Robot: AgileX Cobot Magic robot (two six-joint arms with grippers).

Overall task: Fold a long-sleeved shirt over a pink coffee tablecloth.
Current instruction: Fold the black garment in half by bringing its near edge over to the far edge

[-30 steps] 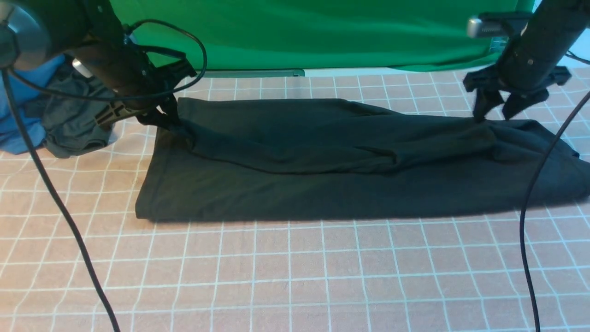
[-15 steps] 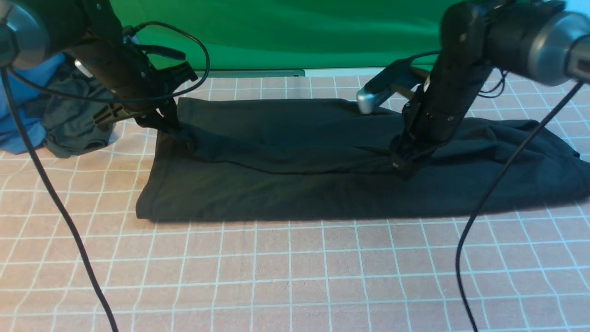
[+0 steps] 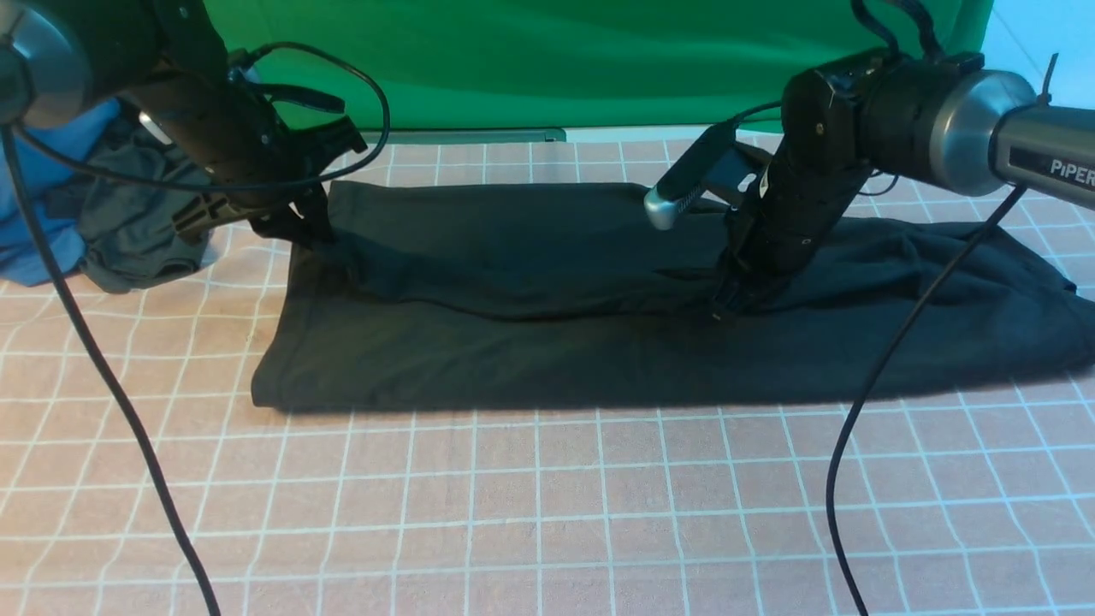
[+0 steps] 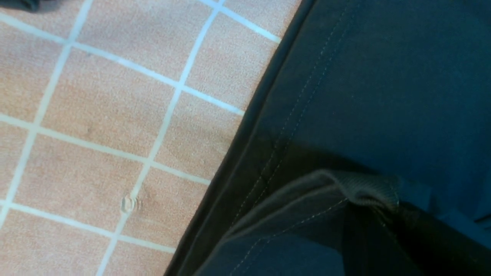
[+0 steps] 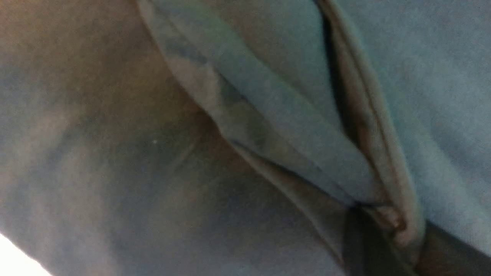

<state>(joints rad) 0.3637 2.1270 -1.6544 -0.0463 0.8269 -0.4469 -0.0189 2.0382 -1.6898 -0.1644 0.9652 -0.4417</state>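
Black soft-fabric long-sleeved shirt (image 3: 547, 351) lies folded on the pinkish-tan grid-lined tablecloth (image 3: 547, 513). Left gripper (image 3: 315, 236) pinches its far-left edge; right gripper (image 3: 724, 308) nips a mid-shirt fold.

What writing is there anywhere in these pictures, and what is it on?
"PiPER": white letters on the right arm, the last letter clipped by the picture's edge.
No other text shows: none on the long-sleeved shirt or the pink coffee tablecloth.
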